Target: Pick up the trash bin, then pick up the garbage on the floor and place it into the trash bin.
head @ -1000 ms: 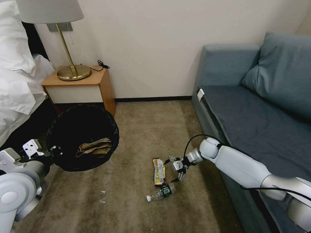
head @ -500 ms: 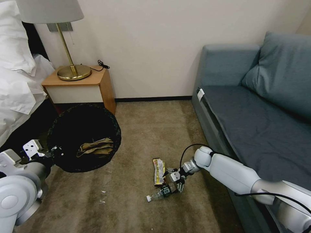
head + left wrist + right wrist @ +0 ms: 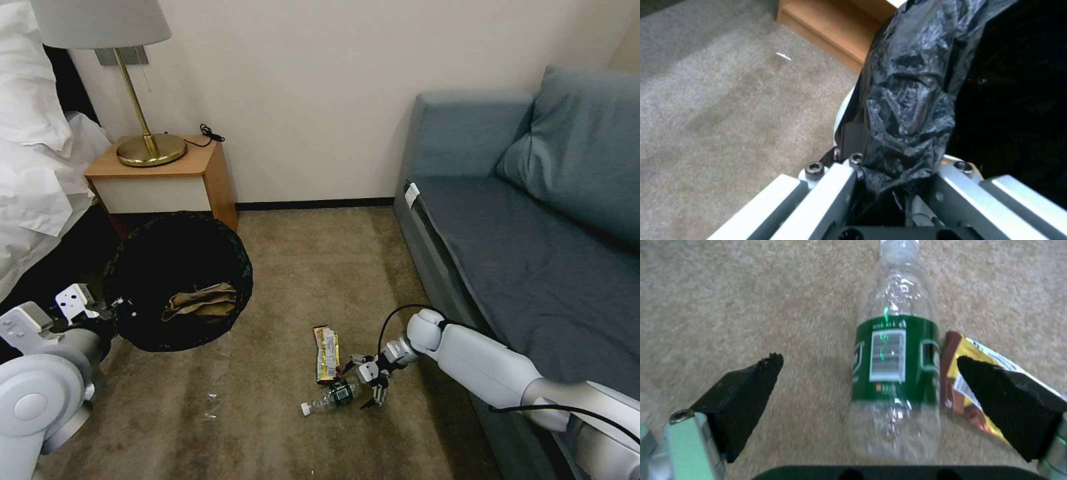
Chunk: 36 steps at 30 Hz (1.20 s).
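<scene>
The trash bin (image 3: 179,280), lined with a glossy black bag, hangs at the left in the head view, with a tan paper bag (image 3: 201,303) inside it. My left gripper (image 3: 121,311) is shut on its near rim; the left wrist view shows the bag-covered rim (image 3: 907,110) clamped in the gripper (image 3: 893,181). On the carpet lie a clear bottle with a green label (image 3: 330,396) (image 3: 896,373) and a yellow-brown wrapper (image 3: 327,352) (image 3: 971,386). My right gripper (image 3: 361,385) (image 3: 869,360) is open and low over the bottle, one finger (image 3: 746,386) on each side of it.
A wooden nightstand (image 3: 167,175) with a brass lamp (image 3: 141,143) stands behind the bin, beside a white bed (image 3: 33,167). A blue sofa (image 3: 527,227) runs along the right, close to my right arm. Small white scraps (image 3: 212,405) lie on the carpet.
My right gripper has moved down and toward me from beside the wrapper to straddle the bottle. The bin and left arm have shifted slightly to the right.
</scene>
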{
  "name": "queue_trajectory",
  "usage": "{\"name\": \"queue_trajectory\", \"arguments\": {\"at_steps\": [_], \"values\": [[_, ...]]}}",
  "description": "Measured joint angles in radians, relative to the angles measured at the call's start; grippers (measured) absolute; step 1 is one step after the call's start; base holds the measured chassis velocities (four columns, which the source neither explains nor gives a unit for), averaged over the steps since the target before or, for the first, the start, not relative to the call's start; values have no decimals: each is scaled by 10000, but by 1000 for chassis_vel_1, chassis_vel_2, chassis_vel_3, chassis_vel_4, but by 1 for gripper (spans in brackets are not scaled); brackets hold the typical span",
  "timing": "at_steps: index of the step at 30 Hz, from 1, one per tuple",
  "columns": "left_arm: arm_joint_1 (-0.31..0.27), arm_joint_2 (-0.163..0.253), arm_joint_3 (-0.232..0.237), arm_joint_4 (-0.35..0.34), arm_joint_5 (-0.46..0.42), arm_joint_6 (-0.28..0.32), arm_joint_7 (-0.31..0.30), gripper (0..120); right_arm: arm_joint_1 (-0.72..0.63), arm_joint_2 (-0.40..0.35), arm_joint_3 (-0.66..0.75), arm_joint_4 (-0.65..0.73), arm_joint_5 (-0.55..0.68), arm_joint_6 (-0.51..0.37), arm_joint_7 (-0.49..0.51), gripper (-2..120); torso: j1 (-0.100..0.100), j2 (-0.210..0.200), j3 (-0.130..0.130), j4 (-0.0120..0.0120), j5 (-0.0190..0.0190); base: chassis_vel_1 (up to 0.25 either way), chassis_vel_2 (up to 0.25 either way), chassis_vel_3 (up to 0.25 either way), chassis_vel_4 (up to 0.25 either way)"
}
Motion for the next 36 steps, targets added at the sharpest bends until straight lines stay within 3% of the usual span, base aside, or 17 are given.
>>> {"name": "queue_trajectory", "arguments": {"at_steps": [5, 16, 36], "values": [[374, 107, -118, -324, -14, -7, 1, 1, -108, 266, 500, -102, -953, 178, 194, 100, -1, 1, -1, 2, 0, 0, 0, 0, 0], [559, 497, -341, -602, -324, -41, -168, 1, -133, -141, 769, -14, -1294, 470, 197, 100, 0, 0, 0, -5, -1, 0, 0, 0, 0], [795, 316, -305, -724, -189, -56, -161, 1, 17, 779, 443, -29, -1134, 338, 345, 100, 0, 0, 0, 0, -1, 0, 0, 0, 0]]}}
